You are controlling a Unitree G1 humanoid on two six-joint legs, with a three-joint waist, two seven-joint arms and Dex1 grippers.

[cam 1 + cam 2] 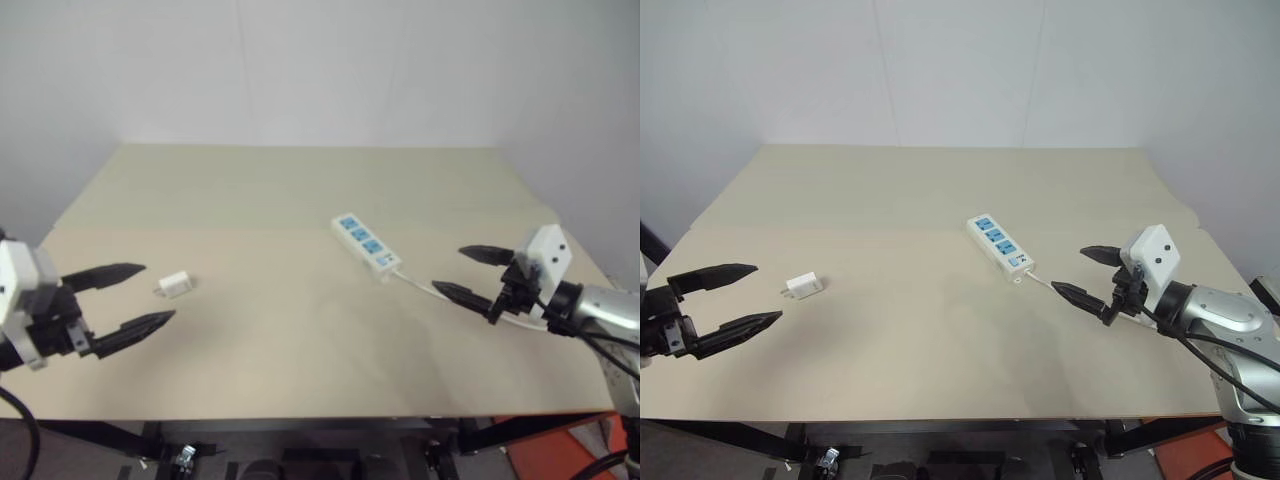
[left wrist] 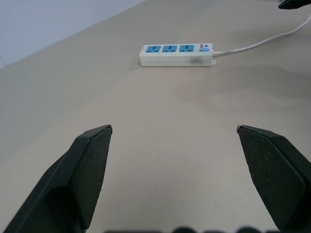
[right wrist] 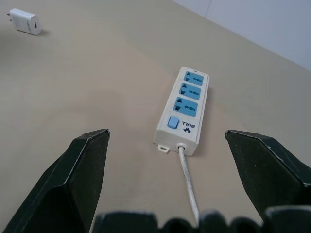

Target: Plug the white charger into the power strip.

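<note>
The white charger (image 1: 175, 284) lies on its side on the beige table (image 1: 280, 200), left of centre, its prongs pointing left. The power strip (image 1: 365, 243), a white bar with three blue sockets, lies right of centre, and its white cord (image 1: 425, 288) trails toward the right edge. My left gripper (image 1: 138, 296) hovers open just left of the charger, apart from it. At the right, my right gripper (image 1: 472, 274) stands open beside the cord end of the strip, holding nothing. The right wrist view shows the strip (image 3: 183, 108) ahead and the charger (image 3: 24, 21) far off.
The table's front edge (image 1: 300, 415) runs close below both grippers. A light wall stands behind the table's far edge. Dark frame parts (image 1: 180, 450) show under the table, and a red object (image 1: 560, 455) sits low at the right.
</note>
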